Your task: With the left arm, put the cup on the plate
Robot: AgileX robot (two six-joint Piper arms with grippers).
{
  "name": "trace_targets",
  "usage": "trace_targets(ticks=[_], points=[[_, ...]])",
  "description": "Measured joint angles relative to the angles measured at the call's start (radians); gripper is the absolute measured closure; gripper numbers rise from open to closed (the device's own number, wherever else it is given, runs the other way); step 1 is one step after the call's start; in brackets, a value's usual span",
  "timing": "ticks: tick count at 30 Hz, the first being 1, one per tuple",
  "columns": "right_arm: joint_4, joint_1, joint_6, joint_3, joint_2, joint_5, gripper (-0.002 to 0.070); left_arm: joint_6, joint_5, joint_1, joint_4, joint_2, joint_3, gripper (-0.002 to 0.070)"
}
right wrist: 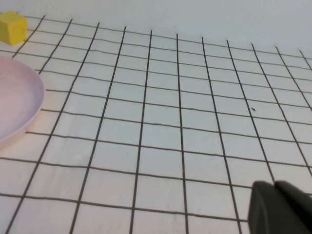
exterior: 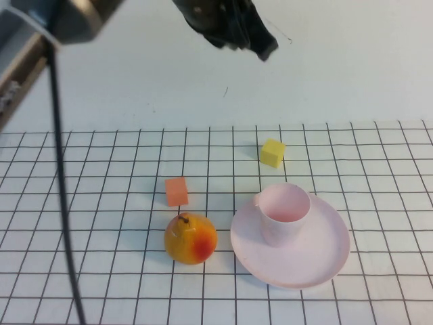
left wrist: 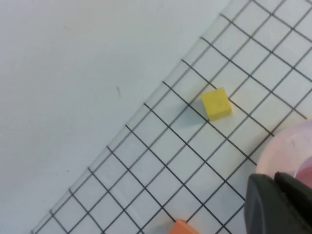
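The pale pink cup (exterior: 284, 211) stands upright on the back left part of the pale pink plate (exterior: 318, 261). My left gripper (exterior: 264, 46) hangs high above the table's far side, well clear of the cup, shut and empty. In the left wrist view its fingers (left wrist: 275, 178) meet in front of a pale pink curved surface (left wrist: 285, 146); I cannot tell whether that is cup or plate. My right gripper (right wrist: 275, 187) is out of the high view, shut and empty over bare grid. The plate's rim (right wrist: 19, 102) shows in the right wrist view.
A yellow-red pear (exterior: 191, 237) lies left of the plate, an orange block (exterior: 176, 191) behind it. A yellow cube (exterior: 272, 152) sits behind the cup. A black cable (exterior: 64, 203) hangs down at the left. The black-lined grid mat ends at plain white table behind.
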Motion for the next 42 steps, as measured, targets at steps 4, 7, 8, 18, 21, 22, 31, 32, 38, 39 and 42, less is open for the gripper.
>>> trace_targets(ticks=[4, 7, 8, 18, 21, 22, 31, 32, 38, 39, 42], points=[[0.0, 0.0, 0.0, 0.0, 0.0, 0.0, 0.0678, -0.084, 0.005, 0.0, 0.034, -0.145, -0.002, 0.0672], [0.0, 0.0, 0.0, 0.0, 0.0, 0.0, 0.0678, -0.143, 0.012, 0.0, 0.046, -0.254, -0.007, 0.0673], [0.0, 0.0, 0.0, 0.0, 0.0, 0.0, 0.0678, -0.157, 0.014, 0.0, 0.046, -0.28, -0.009, 0.0673], [0.0, 0.0, 0.0, 0.0, 0.0, 0.0, 0.0678, -0.228, 0.017, 0.0, 0.056, -0.41, -0.015, 0.0676], [0.0, 0.0, 0.0, 0.0, 0.0, 0.0, 0.0678, -0.258, 0.017, 0.0, 0.049, -0.409, -0.015, 0.0676], [0.0, 0.0, 0.0, 0.0, 0.0, 0.0, 0.0678, -0.288, 0.017, 0.0, 0.037, -0.409, -0.015, 0.0676], [0.0, 0.0, 0.0, 0.0, 0.0, 0.0, 0.0678, -0.369, -0.023, 0.0, 0.027, -0.487, 0.146, 0.0676], [0.0, 0.0, 0.0, 0.0, 0.0, 0.0, 0.0678, -0.375, -0.056, 0.0, 0.03, -0.513, 0.188, 0.0676], [0.0, 0.0, 0.0, 0.0, 0.0, 0.0, 0.0678, -0.414, -0.495, 0.0, 0.114, -0.791, 0.617, 0.0676], [0.0, 0.0, 0.0, 0.0, 0.0, 0.0, 0.0678, -0.414, -0.578, 0.0, 0.14, -0.844, 0.706, 0.0676], [0.0, 0.0, 0.0, 0.0, 0.0, 0.0, 0.0678, -0.418, -0.742, 0.004, 0.203, -0.998, 0.955, 0.0676]])
